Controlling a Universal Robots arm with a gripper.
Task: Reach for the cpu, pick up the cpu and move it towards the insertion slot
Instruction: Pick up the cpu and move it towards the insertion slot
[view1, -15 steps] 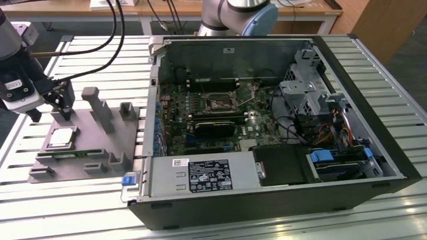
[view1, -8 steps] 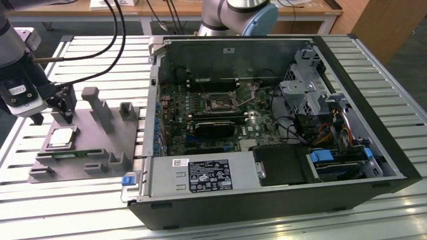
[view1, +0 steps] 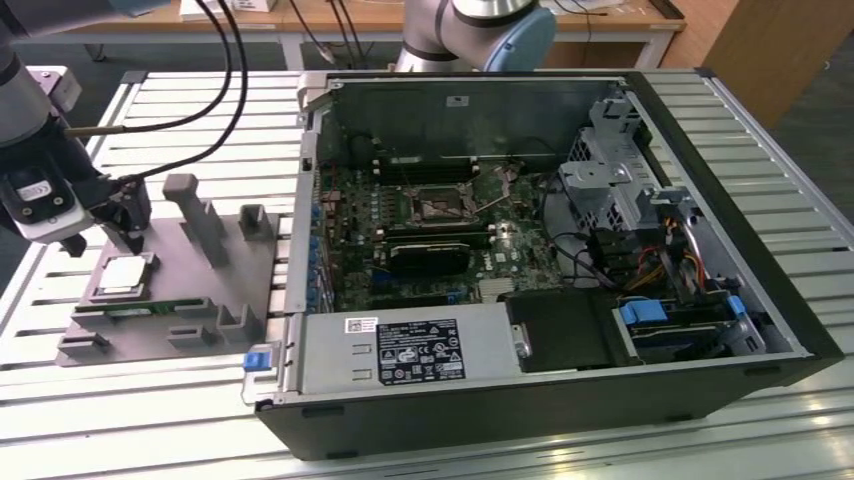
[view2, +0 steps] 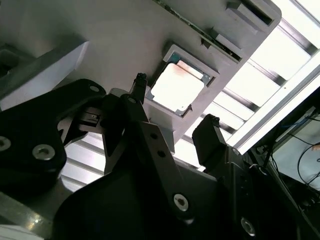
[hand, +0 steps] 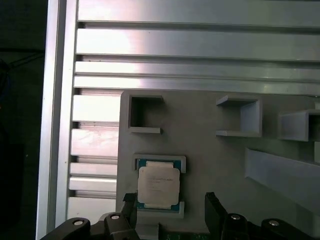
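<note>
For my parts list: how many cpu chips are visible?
1. The cpu lies in the grey tray, below the open gripper; the insertion slot looks empty.

I see the cpu (hand: 158, 186) lying flat in its shallow pocket on the grey tray (hand: 200, 150), silvery top up, with a teal edge showing at its rim. My pincer (hand: 169, 198) hangs over it with its dark fingers (hand: 214, 212) spread, one on each side of the cpu; I can't tell whether either touches it. Farther along the tray stand three square hollow blocks (hand: 145, 114). The tray rests on the slatted metal tabletop (hand: 200, 45).
</note>
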